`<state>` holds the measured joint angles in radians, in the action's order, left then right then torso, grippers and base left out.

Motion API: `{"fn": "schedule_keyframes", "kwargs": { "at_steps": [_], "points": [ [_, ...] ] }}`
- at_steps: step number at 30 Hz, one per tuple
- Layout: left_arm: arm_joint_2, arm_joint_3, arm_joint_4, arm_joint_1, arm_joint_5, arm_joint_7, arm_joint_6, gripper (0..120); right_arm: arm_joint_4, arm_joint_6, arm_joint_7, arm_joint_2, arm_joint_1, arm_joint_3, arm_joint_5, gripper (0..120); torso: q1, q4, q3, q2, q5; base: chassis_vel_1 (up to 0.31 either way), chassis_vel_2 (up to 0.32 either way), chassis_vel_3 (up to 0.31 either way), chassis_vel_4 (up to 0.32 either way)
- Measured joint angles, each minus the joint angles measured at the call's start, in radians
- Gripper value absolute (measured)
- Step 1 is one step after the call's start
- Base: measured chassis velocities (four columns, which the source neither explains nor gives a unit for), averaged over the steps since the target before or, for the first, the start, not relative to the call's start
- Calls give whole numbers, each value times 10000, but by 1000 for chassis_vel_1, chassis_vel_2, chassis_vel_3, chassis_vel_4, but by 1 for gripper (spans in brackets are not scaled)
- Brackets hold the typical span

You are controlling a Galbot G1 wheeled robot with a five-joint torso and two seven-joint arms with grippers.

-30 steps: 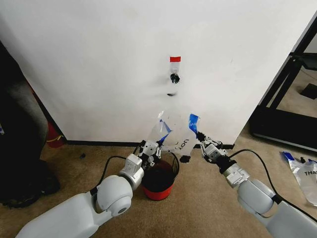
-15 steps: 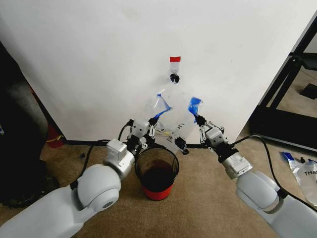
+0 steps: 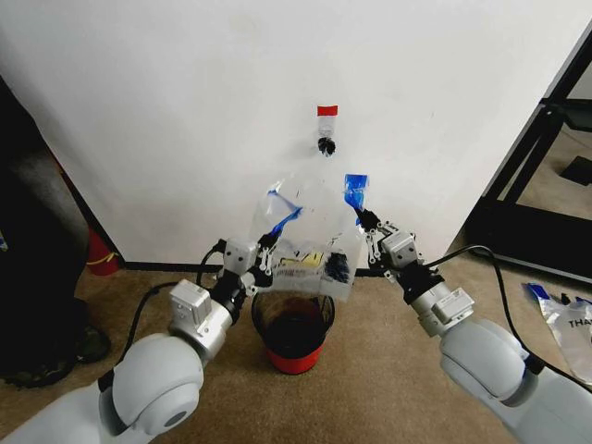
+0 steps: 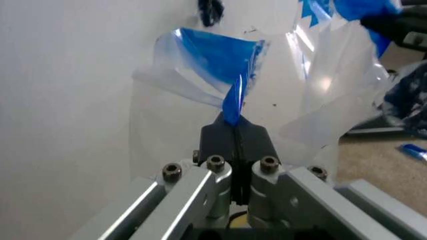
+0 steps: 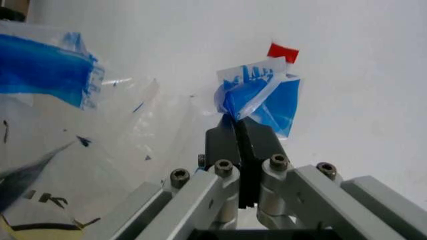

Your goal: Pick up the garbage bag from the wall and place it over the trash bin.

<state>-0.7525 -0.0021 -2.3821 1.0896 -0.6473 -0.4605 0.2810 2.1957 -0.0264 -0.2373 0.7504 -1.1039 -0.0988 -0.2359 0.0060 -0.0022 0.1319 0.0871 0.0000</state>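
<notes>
Garbage bag (image 3: 310, 242) stretched open in the air just above trash bin (image 3: 293, 326), before wall (image 3: 185, 111), below red tape strip (image 3: 327, 110) and black hook (image 3: 326, 145). Left gripper (image 3: 269, 240) clamped on one blue handle (image 4: 227, 65); right gripper (image 3: 364, 220) clamped on the other (image 5: 257, 100). Print on bag dark and yellow, not readable. Second bag (image 3: 566, 324) on carpet at far right, lettered "THA".

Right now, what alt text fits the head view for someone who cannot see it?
Two grippers, left and right, hold the garbage bag spread by its blue handles above the trash bin, before the white wall.
</notes>
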Motion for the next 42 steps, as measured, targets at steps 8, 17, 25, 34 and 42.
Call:
{"fn": "schedule_keyframes", "kwargs": {
  "at_steps": [8,17,25,34,42],
  "points": [
    [-638,113,1028,22,366,100,-414,0,-865,355,-75,948,185,689,371,0,0,-1,0,0,-1,0,0,0,0],
    [-1433,109,1758,1024,658,-57,-732,0,-1448,637,-248,1359,-353,1081,771,0,0,-2,0,0,0,0,0,0,0],
    [-1723,121,2242,1884,1246,-65,-1157,0,-1815,704,-477,1781,-932,1286,796,0,0,-1,0,0,1,0,0,0,0],
    [-1624,217,2444,2759,1789,-232,-1396,0,-1804,262,-1118,1944,-1852,1464,704,0,0,-1,0,0,-1,0,0,0,0],
    [-1122,146,1919,3142,1857,-361,-1247,0,-1041,-486,-1431,1280,-2535,1293,7,0,0,-2,0,0,1,0,0,0,0]
  ]
}}
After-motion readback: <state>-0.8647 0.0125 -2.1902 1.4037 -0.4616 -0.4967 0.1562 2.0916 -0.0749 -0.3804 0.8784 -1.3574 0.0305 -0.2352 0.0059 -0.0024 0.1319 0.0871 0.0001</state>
